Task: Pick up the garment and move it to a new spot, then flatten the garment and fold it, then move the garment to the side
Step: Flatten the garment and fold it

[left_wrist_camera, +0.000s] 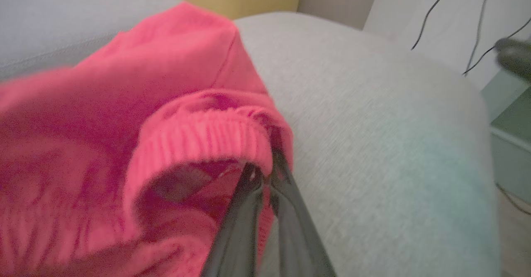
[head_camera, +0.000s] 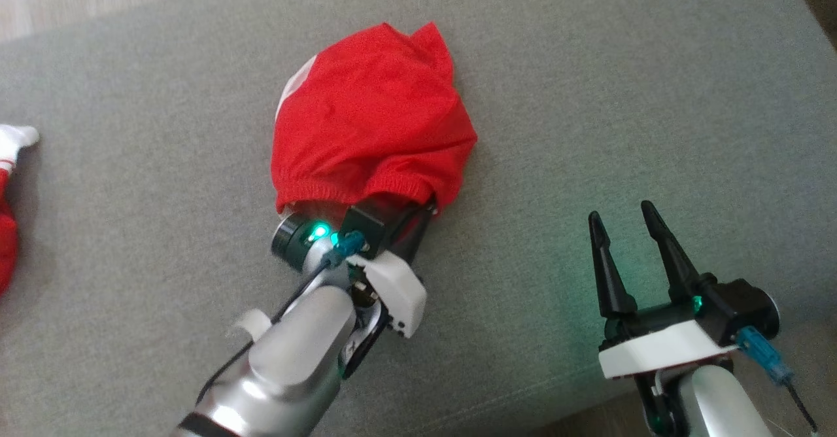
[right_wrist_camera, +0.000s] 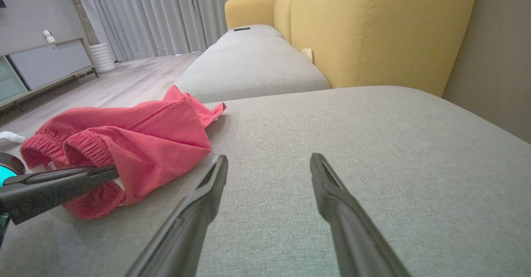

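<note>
The garment (head_camera: 373, 113) is a crumpled red piece with a ribbed elastic hem, lying mid-cushion. My left gripper (left_wrist_camera: 262, 170) is shut on that ribbed hem (left_wrist_camera: 207, 138), its two dark fingers pressed together with the cloth edge pinched at the tips. In the head view the hem drapes over those fingers, and the left wrist (head_camera: 366, 234) sits just below the garment. My right gripper (head_camera: 624, 218) stands open over bare cushion to the garment's right, holding nothing. The right wrist view shows the garment (right_wrist_camera: 141, 140) at the left, the right gripper (right_wrist_camera: 269, 161) well apart from it.
The work surface is a grey sofa cushion (head_camera: 621, 97), with its front edge near the bottom of the head view. Another red and white cloth (head_camera: 8, 182) lies at the far left. A yellow backrest (right_wrist_camera: 373, 32) rises behind, and wooden floor (right_wrist_camera: 124, 78) lies beyond.
</note>
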### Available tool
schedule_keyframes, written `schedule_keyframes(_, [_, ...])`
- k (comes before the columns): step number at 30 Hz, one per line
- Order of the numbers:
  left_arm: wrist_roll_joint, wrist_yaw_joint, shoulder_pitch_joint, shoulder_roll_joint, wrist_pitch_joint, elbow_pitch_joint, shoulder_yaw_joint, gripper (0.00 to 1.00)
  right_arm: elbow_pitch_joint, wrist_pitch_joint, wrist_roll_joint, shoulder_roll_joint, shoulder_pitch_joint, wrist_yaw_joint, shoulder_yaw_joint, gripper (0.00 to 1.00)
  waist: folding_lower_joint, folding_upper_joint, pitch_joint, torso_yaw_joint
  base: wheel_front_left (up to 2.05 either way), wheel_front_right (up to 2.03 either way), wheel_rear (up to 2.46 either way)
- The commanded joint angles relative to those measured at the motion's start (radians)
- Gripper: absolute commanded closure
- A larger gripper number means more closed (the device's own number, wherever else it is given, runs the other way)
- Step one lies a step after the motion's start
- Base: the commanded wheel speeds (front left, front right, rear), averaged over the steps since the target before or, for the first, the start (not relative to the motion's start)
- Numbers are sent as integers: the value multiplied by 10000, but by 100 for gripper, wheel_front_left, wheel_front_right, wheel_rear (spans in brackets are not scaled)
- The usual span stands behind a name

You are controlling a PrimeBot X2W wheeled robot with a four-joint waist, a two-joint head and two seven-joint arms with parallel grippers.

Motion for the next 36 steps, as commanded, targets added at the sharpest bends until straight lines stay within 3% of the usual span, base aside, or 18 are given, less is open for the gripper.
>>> schedule_keyframes(1, [-312, -270, -679, 26, -51, -451, 146, 100, -246, -26, 121, -43, -75, 65, 167, 0, 0, 0, -273, -33, 0, 0, 0])
schedule_keyframes(7, [-1190, -1225, -2961, 26, 428, -693, -48, 100, -120, -26, 326, -43, 196, 65, 390, 0, 0, 0, -1205, -204, 0, 0, 0])
schedule_keyframes(16, [-2637, -1597, -5081, 520, 1574, -1101, 644, 100, -95, -26, 324, -43, 521, 65, 408, 0, 0, 0, -1879, -75, 0, 0, 0])
schedule_keyframes(22, [-4786, -1625, -2740, 1424, 3155, -1758, 96, 100, -155, -26, 214, -43, 751, 65, 247, 0, 0, 0, -1985, 455, 0, 0, 0])
schedule_keyframes(25, [-5369, -1627, -1007, 2020, 3319, -1957, -250, 100, -169, -26, 132, -43, 812, 65, 153, 0, 0, 0, -1918, 766, 0, 0, 0])
schedule_keyframes(30, [-5059, -1463, 1001, 2815, 2399, -2163, -679, 100, -211, -26, -72, -43, 881, 65, -3, 0, 0, 0, -1830, 1300, 0, 0, 0])
schedule_keyframes(36, [-4318, -1321, 1881, 3352, 1352, -2482, -1068, 100, -203, -26, -378, -43, 995, 65, -236, 0, 0, 0, -1805, 2080, 0, 0, 0])
